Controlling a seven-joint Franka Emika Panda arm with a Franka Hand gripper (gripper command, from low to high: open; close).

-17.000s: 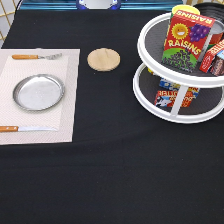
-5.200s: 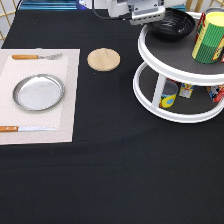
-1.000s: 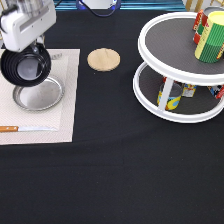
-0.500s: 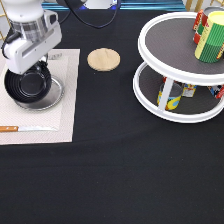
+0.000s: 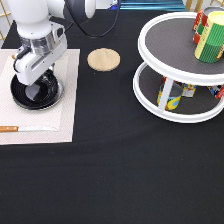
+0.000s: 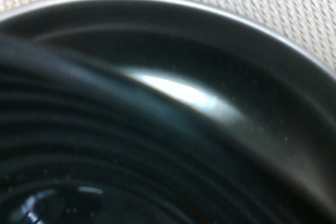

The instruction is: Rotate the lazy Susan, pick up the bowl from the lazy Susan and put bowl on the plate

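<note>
Glossy black ribbed bowl, white lazy Susan with dark shelves, tan wooden disc

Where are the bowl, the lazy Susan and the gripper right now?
bowl (image 5: 35,95): exterior view, on its black inner wall, over the plate.
lazy Susan (image 5: 172,37): exterior view, on the dark upper shelf surface.
gripper (image 5: 34,80): exterior view, at the hand's lower end, above the bowl.

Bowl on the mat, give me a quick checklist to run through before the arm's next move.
1. Bowl off the lazy Susan: ok.
2. Bowl down over the plate, whose silver rim peeks out beside it: ok.
3. Bowl upright, opening up: ok.
4. Gripper low at the bowl: ok.
5. Gripper released: cannot tell.
6. Knife and wooden disc apart from the bowl: ok.
</note>
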